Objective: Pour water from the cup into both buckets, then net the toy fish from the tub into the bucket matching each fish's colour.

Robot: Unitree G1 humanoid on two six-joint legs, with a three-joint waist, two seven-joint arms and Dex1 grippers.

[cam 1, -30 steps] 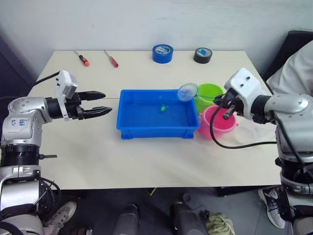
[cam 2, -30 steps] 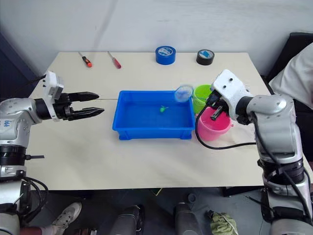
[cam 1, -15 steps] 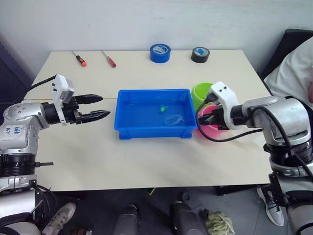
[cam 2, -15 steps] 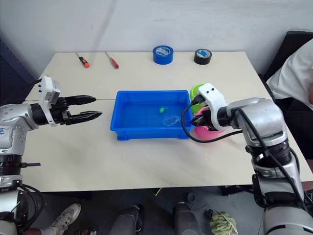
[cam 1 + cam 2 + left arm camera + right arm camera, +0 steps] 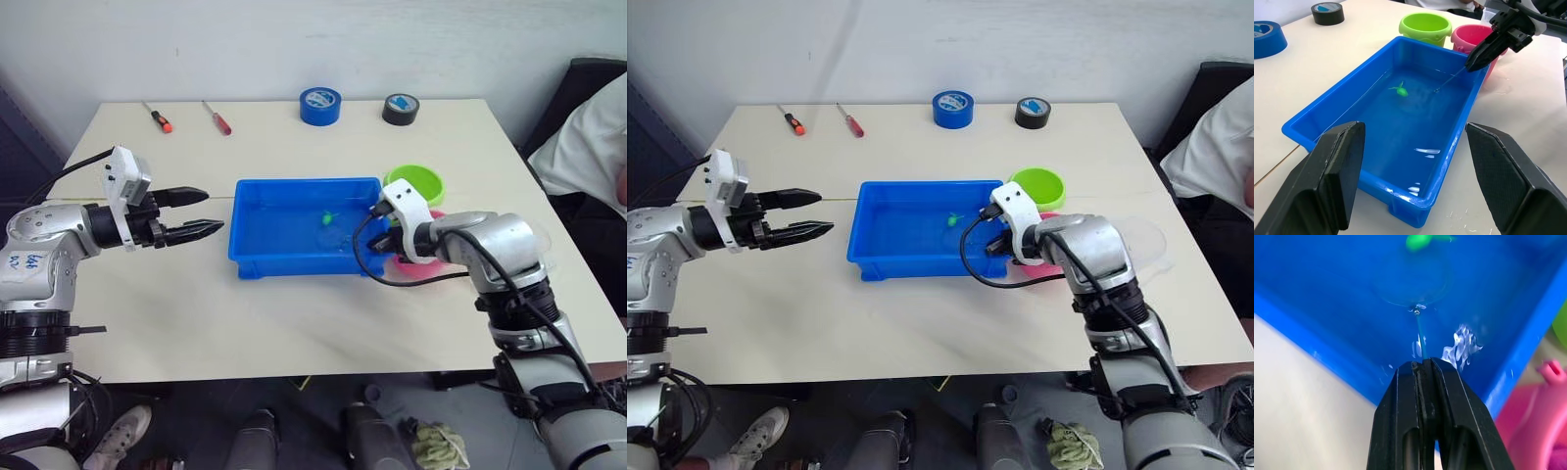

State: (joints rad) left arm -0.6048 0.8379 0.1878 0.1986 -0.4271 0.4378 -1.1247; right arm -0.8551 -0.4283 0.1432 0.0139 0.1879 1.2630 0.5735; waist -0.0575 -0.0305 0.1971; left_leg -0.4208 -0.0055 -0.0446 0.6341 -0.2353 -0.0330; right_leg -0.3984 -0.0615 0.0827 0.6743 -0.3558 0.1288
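Here, on a pale table (image 5: pixel 294 323), the netting step is under way. A shallow blue tub (image 5: pixel 257 257) sits at the centre, water glinting inside it. Just right of it stand two small buckets: the lime green one (image 5: pixel 414 183) farther back, the pink one (image 5: pixel 1471 35) nearer and partly hidden behind the right arm.

The right gripper (image 5: pixel 1483 51) reaches over the tub's right end, its black fingers clenched on the thin stick of the net (image 5: pixel 1411 284). The hoop lies under the water, a faint ring just short of a single green fish (image 5: pixel 1399 89) floating near the middle of the tub's far half. No other fish can be made out in the water.

The left gripper (image 5: pixel 204 211) hovers off the tub's left end, fingers spread and grasping nothing, well apart from the action.

The next move, by the look of it, calls for sliding the hoop on under the fish, lifting it level so the catch does not slip off, then carrying it right to the green bucket. The risk seems plain enough: a tiny, light fish may drift away as the water stirs.

Far back lie two screwdrivers (image 5: pixel 188 116), a blue tape roll (image 5: pixel 321 105) and a black one (image 5: pixel 400 109).
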